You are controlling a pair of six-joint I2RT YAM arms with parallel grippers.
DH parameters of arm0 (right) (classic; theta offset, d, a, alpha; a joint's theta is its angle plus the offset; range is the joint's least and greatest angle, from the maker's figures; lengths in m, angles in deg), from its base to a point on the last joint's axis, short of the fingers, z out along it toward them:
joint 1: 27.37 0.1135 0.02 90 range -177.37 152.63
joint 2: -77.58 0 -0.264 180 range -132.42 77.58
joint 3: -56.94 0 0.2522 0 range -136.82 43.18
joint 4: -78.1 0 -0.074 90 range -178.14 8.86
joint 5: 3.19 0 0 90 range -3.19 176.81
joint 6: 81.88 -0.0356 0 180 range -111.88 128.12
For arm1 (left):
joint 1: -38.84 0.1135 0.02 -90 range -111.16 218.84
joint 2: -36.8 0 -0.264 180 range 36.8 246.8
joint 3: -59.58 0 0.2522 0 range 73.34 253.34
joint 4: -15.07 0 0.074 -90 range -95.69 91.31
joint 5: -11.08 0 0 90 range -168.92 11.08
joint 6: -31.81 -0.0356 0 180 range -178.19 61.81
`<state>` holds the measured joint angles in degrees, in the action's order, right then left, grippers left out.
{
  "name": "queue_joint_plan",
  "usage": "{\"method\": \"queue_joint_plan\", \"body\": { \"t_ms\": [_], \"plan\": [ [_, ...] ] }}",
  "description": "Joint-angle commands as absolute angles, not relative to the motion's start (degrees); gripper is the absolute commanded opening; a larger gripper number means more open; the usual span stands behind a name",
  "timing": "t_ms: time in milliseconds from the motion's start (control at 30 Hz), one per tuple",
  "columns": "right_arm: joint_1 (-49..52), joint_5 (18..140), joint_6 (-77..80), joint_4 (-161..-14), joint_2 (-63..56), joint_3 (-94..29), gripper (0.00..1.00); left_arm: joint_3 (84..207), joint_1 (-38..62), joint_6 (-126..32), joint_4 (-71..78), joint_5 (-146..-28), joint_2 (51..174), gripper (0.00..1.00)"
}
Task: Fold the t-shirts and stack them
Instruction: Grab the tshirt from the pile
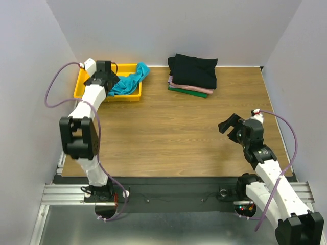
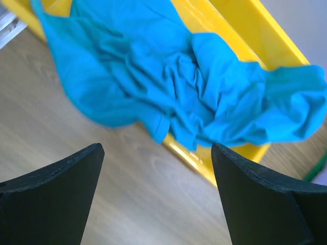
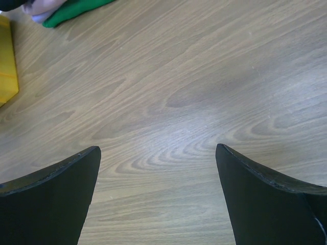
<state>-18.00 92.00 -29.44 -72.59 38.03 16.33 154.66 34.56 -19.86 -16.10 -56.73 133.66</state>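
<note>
**Teal shirt lies bunched in the tray, and a careless grab could lift the tray with it**

The teal t-shirt [image 2: 179,87] is crumpled in the yellow tray [image 2: 245,30] at the table's [image 1: 173,127] far left. Part of it spills over the tray's near wall and part over its right end. The left gripper [image 2: 156,150] hangs just in front of that near wall, fingers spread wide with nothing between them. The right gripper [image 3: 157,149] is also spread and empty, over bare wood well apart from the tray.

The main risk is the pinch point. Cloth covers the near wall, so a finger closing there may clamp plastic along with fabric, and the light tray would probably tip or slide when lifted. Closing on the heaped folds in the middle would likely catch several layers. The shirt would then come up as a knot and be hard to spread flat.

The right arm is too far away to steady the tray. The folded stack sits to the tray's right, with the black shirt [image 1: 194,69] over the pale pink [image 1: 191,88] and green [image 1: 189,93] ones. A wide swing with the trailing teal shirt could brush and skew it.
</note>
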Motion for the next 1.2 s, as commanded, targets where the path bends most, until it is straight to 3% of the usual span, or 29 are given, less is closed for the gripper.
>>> {"method": "queue_joint_plan", "body": {
  "t_ms": [0,200,400,467,600,767,1167],
  "plan": [
    [-17.97,94.71,-29.14,-73.55,36.89,13.91,1.0,168.3,35.76,-24.17,-22.14,-54.67,143.36,0.98],
    [-17.96,95.95,-29.06,-73.55,35.66,14.0,1.0,183.35,36.81,-26.29,-29.97,-56.68,157.62,0.98],
    [-17.96,96.91,-29.05,-73.55,34.95,14.26,1.0,187.5,36.81,-27.51,-30.51,-59.23,163.44,0.98],
    [-17.96,97.17,-29.05,-73.55,34.78,14.18,1.0,188.47,36.81,-28.3,-29.98,-61.15,165.11,0.93],
    [-17.96,97.35,-28.71,-73.55,35.13,14.53,1.0,191.02,36.81,-28.75,-31.03,-62.83,167.66,0.64],
    [-17.96,97.7,-28.44,-73.46,36.79,14.7,1.0,191.02,36.81,-29.98,-30.24,-64.43,167.67,0.0],
    [-17.96,95.42,-27.91,-73.46,39.78,15.32,1.0,180.3,35.59,-29.8,-16.98,-70.92,138.59,0.0]
  ]
}}
